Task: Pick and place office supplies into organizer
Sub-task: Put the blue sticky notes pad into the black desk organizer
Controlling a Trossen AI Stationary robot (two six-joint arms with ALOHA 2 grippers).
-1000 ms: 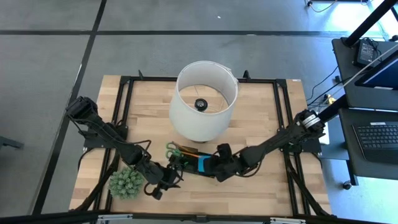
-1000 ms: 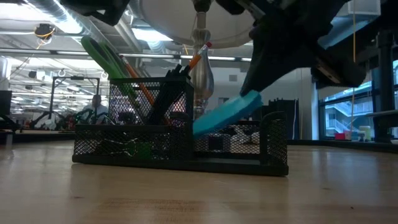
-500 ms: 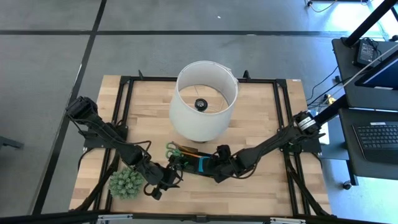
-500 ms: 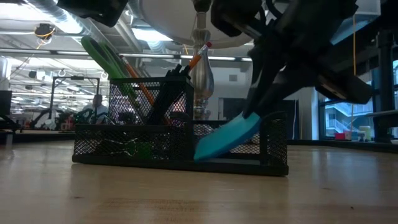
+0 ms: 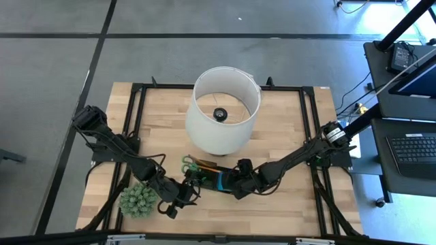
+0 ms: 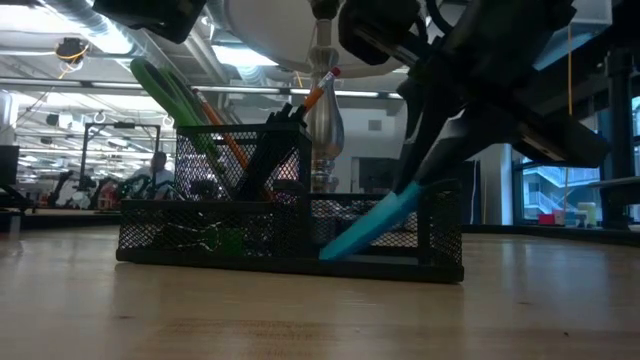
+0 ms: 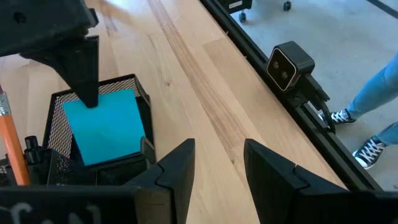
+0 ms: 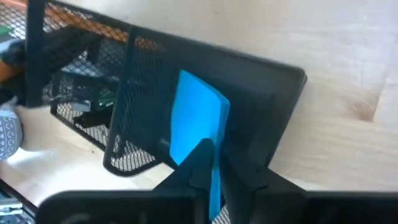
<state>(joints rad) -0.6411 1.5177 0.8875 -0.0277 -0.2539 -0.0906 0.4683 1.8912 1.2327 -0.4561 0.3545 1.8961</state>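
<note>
Overhead, right gripper (image 5: 230, 181) reaching in over the organizer (image 5: 204, 178), clamped on the blue sticky-note pad (image 5: 218, 179); left gripper (image 5: 178, 197) just beside the tray's other end, holding nothing. Level with the table, pad (image 6: 372, 224) hanging slantwise straight below the right fingertips, long edge tipped steeply, lower corner down inside the low open compartment of the mesh tray (image 6: 290, 215), seemingly near the floor. From the left wrist, own jaws parted and empty, pad (image 7: 106, 127) lying ahead in the tray's end cell, the far gripper's tip (image 7: 84, 65) pressed on its upper edge. From the right wrist, fingers (image 8: 202, 163) pinching the pad (image 8: 196, 127) edge-on, narrowly; release likely drops it flat. Right arm nearer.
</note>
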